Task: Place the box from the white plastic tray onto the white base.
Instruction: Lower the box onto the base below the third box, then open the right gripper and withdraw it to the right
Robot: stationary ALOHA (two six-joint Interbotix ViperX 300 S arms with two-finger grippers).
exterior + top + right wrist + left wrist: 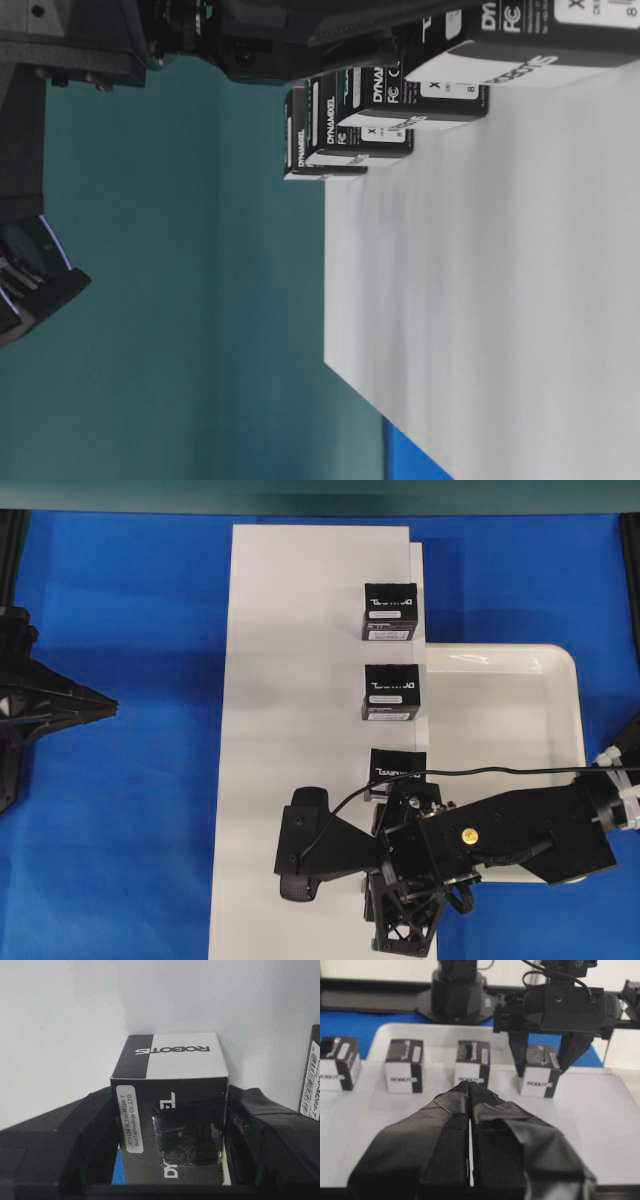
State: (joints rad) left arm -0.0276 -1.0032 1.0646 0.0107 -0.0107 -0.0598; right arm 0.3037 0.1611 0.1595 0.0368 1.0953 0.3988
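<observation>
**On the white base: fourth box in line, right hand around it**

On the white base [300, 680], the box [170, 1105] is sitting last in a row with three other black boxes [391, 691]. Right hand [546, 1067] is straddling it, fingers [265, 1130] just beside each flank (contact unclear). Left hand [470, 1091] is hanging apart, pressed closed. White plastic tray [520, 730] is lying alongside on the blue tabletop [120, 830].

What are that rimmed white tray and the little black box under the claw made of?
The white plastic tray looks like glossy plastic: light glints off its rounded rim. The box looks like printed cardboard, with sharp folded edges, a matte white end and a stuck-on paper label.
</observation>
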